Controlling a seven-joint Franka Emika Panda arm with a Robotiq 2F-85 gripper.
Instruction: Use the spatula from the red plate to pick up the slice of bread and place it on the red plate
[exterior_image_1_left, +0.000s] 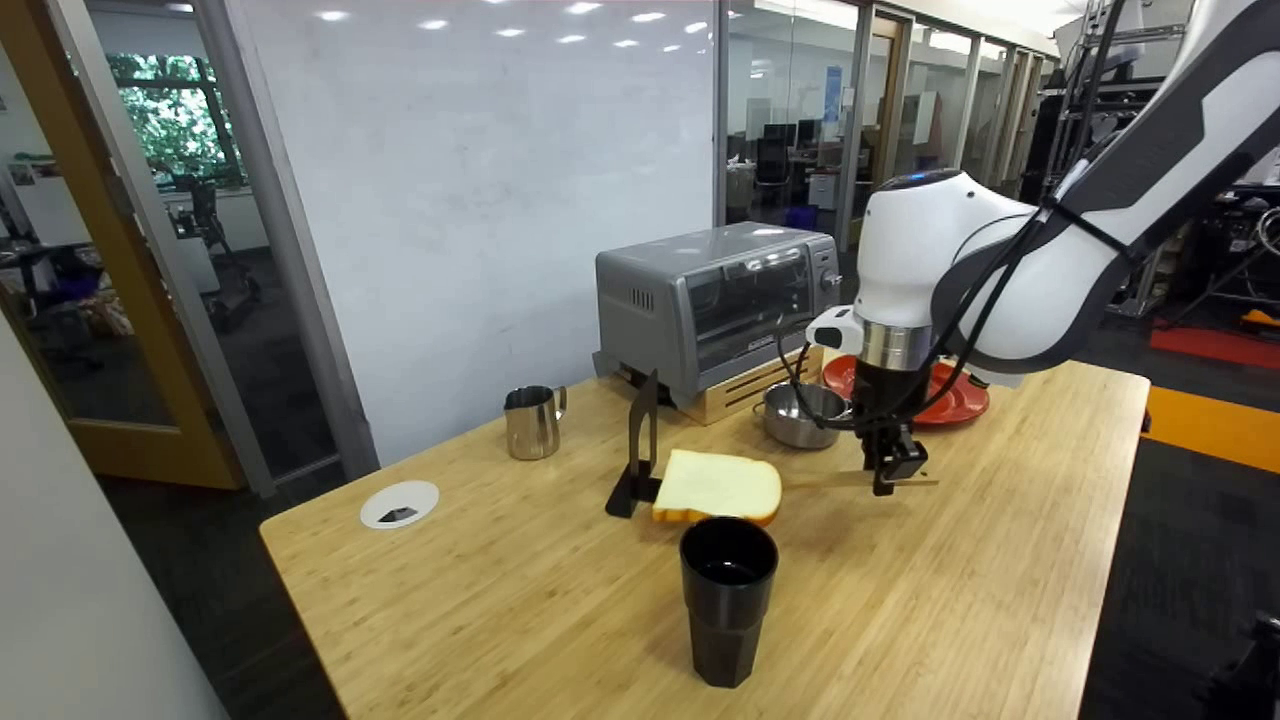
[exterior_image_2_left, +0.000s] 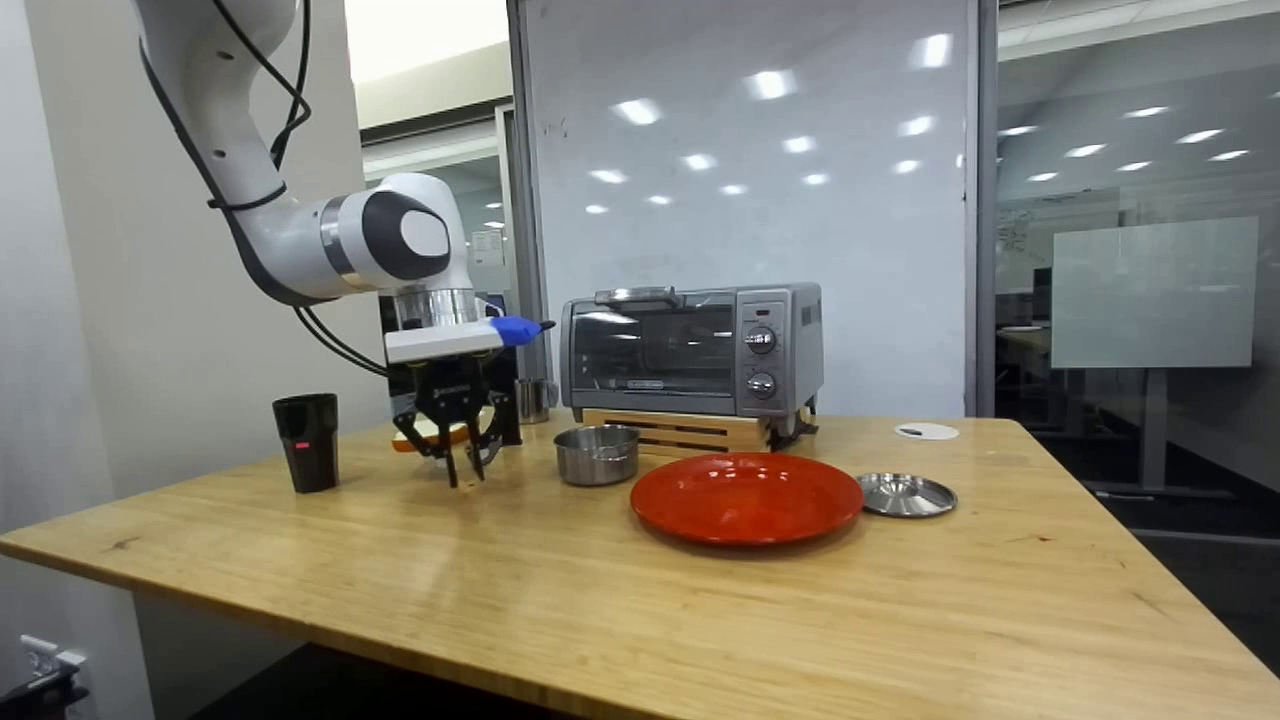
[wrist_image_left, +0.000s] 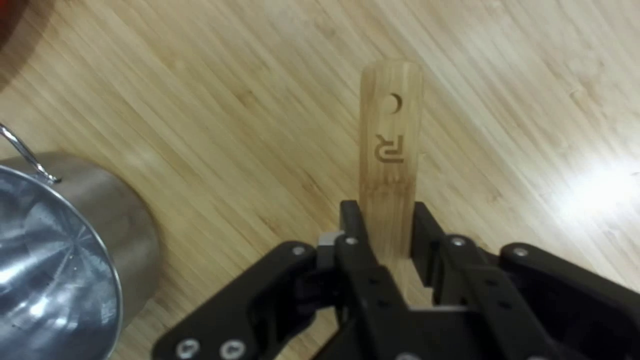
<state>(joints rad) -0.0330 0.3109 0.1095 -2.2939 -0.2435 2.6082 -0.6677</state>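
The tan spatula (wrist_image_left: 390, 150) lies low over the table, its handle end pointing up in the wrist view. It also shows in an exterior view (exterior_image_1_left: 830, 481), where its left end meets the slice of bread (exterior_image_1_left: 718, 485); its tip is hidden there. My gripper (wrist_image_left: 384, 207) is shut on the spatula's handle, a finger on each side, close to the tabletop. The gripper shows in both exterior views (exterior_image_1_left: 893, 480) (exterior_image_2_left: 466, 482). The bread, partly hidden by the gripper, also shows in an exterior view (exterior_image_2_left: 408, 442). The red plate (exterior_image_2_left: 745, 505) bears nothing; the arm partly hides it elsewhere (exterior_image_1_left: 962, 398).
The silver bowl (exterior_image_1_left: 800, 420) stands beside the gripper, also in the wrist view (wrist_image_left: 120, 240). A black upright tool (exterior_image_1_left: 640, 470) touches or nearly touches the bread's far side. A black cup (exterior_image_1_left: 728, 610), metal pitcher (exterior_image_1_left: 533, 425), toaster oven (exterior_image_1_left: 715, 300) and metal lid (exterior_image_2_left: 908, 495) stand around.
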